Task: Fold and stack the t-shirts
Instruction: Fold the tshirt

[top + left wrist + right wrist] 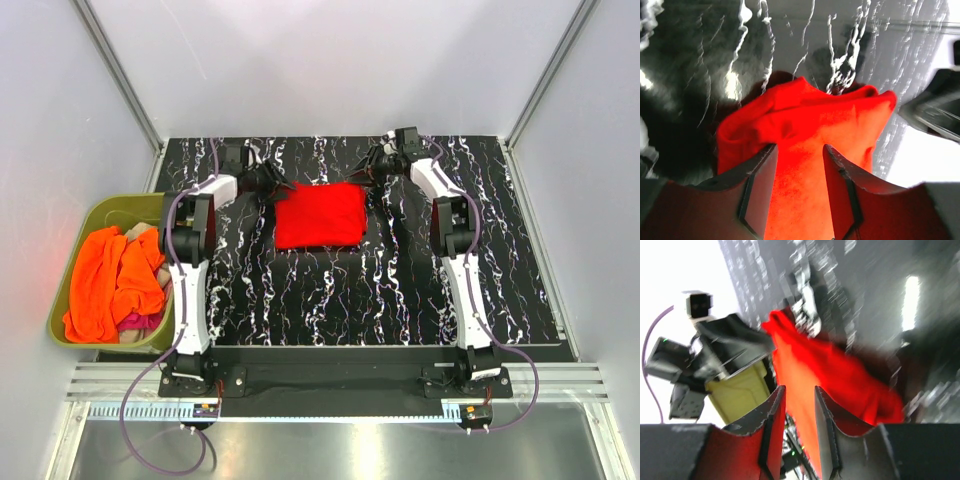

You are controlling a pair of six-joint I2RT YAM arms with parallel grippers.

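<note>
A bright red t-shirt point(320, 215) lies folded into a rough square on the black marbled mat at the back middle. My left gripper point(272, 181) is at its far left corner and my right gripper point(376, 166) at its far right corner. In the left wrist view the left gripper point(800, 148) stands open just over the red t-shirt point(810, 112), with cloth showing through the gap. In the right wrist view the right gripper point(798, 388) also has its jaws apart, the red t-shirt point(840, 375) beyond them. An orange t-shirt point(110, 275) fills the tub, over beige point(140, 238) and magenta point(135, 322) ones.
The olive-green tub point(125, 203) stands off the mat's left edge beside the left arm. White walls and metal posts close in the back and sides. The left arm point(715, 350) and the tub point(740, 390) show in the right wrist view.
</note>
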